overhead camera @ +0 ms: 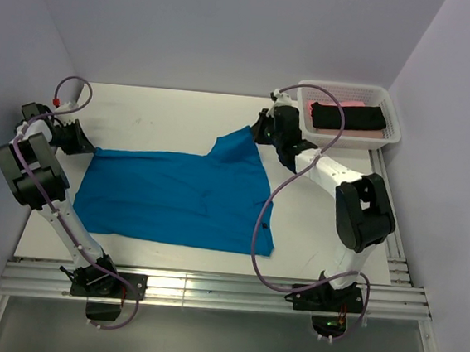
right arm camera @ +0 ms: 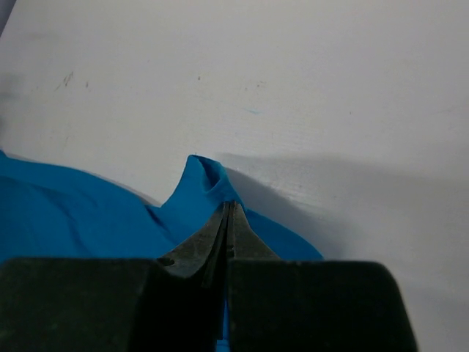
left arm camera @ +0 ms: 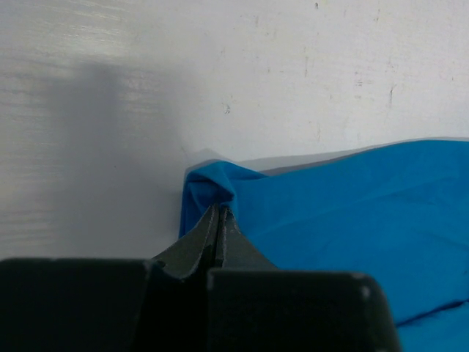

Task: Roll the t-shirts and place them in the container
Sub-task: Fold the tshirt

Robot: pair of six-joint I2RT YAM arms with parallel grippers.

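White table [overhead camera: 183, 113]: basket [overhead camera: 348, 138] holds black t-shirt [overhead camera: 349, 118], pink t-shirt [overhead camera: 355, 103].

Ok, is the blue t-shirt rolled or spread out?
Spread out. The blue t-shirt lies flat on the table, no roll started; left gripper and right gripper each pinch a far corner.

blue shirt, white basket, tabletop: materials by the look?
The bright blue cloth t-shirt looks like soft matte fabric, likely a knit: it wrinkles and bunches into a peak at the left pincer. The white mesh basket looks like moulded plastic, with stiff perforated walls. The white table is hard, smooth and faintly scuffed, perhaps painted board or laminate; cannot tell which.
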